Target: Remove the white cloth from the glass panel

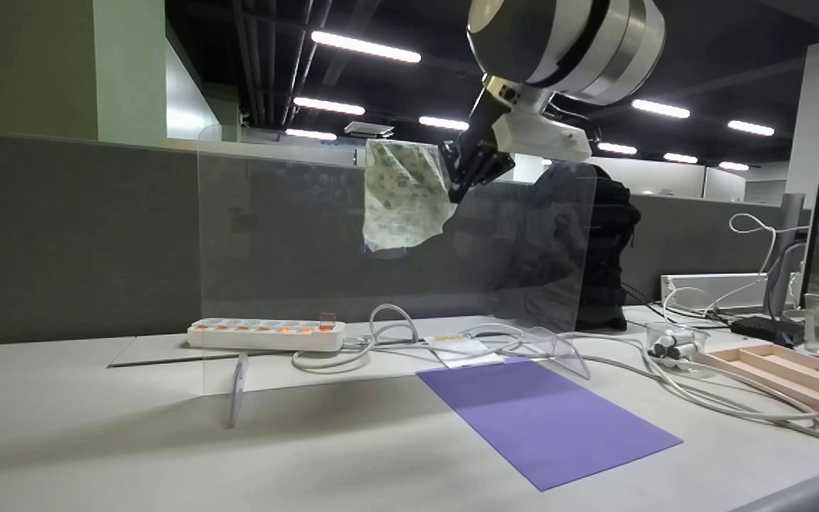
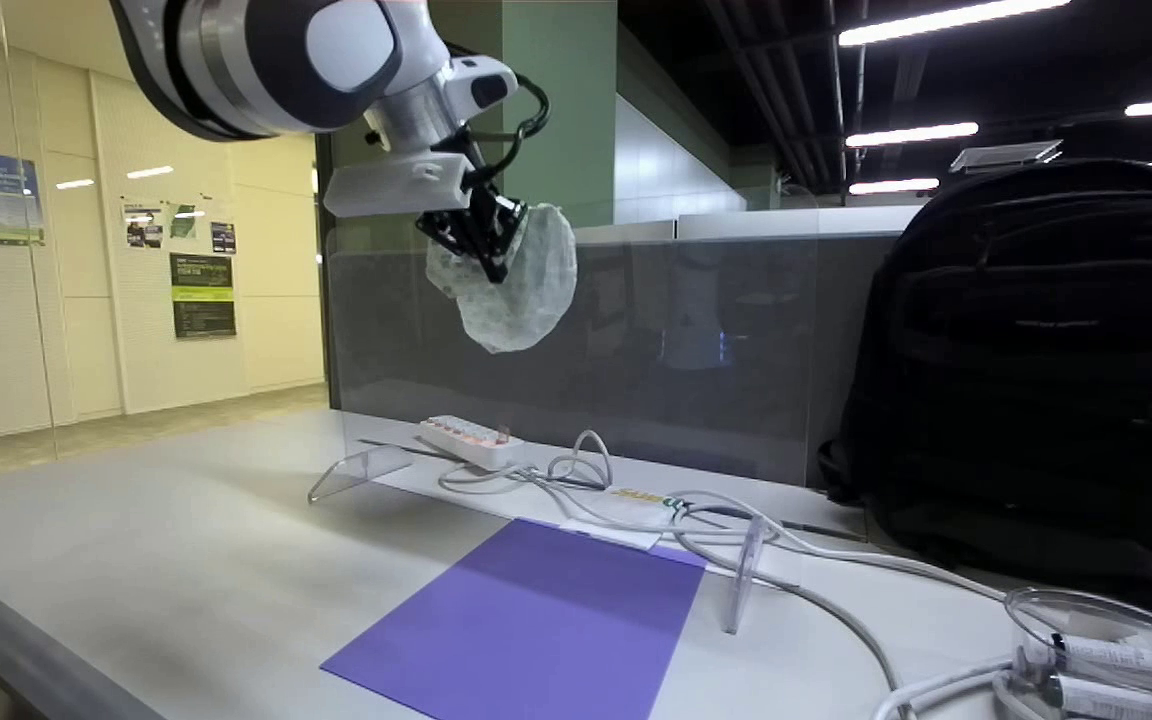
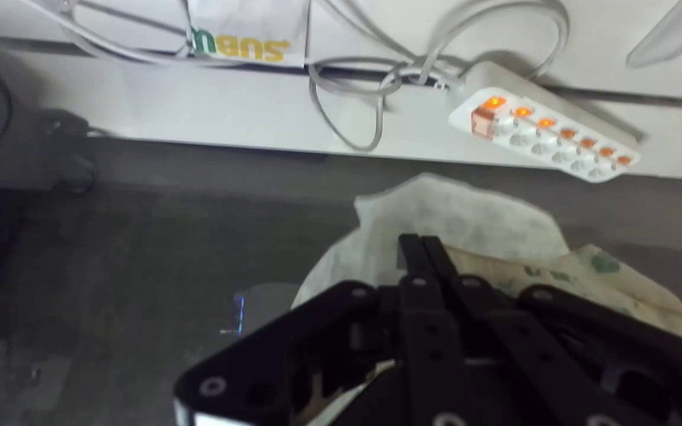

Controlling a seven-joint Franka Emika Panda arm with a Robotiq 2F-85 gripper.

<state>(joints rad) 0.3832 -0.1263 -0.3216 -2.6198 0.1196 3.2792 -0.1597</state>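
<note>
The white cloth (image 1: 406, 199), thin with faint green marks, hangs near the top of the clear glass panel (image 1: 281, 242). The panel stands upright on clear feet and also shows in an exterior view (image 2: 676, 330). My gripper (image 1: 455, 193) is at the cloth's side, fingers pointing down. In an exterior view the cloth (image 2: 528, 290) bunches around the fingertips (image 2: 496, 275). In the wrist view my fingers (image 3: 421, 239) are nearly together, and the folded cloth (image 3: 471, 216) spreads from them on both sides. I cannot tell whether the cloth touches the panel's edge; the pinched part is hidden.
A white power strip (image 1: 267, 336) and loose cables (image 1: 395, 334) lie behind the panel. A purple sheet (image 1: 552, 419) lies on the white table (image 1: 132, 441). A black backpack (image 2: 1036, 390) stands against the grey divider. A cup of small bottles (image 1: 676, 345) and a tray (image 1: 793, 377) sit nearby.
</note>
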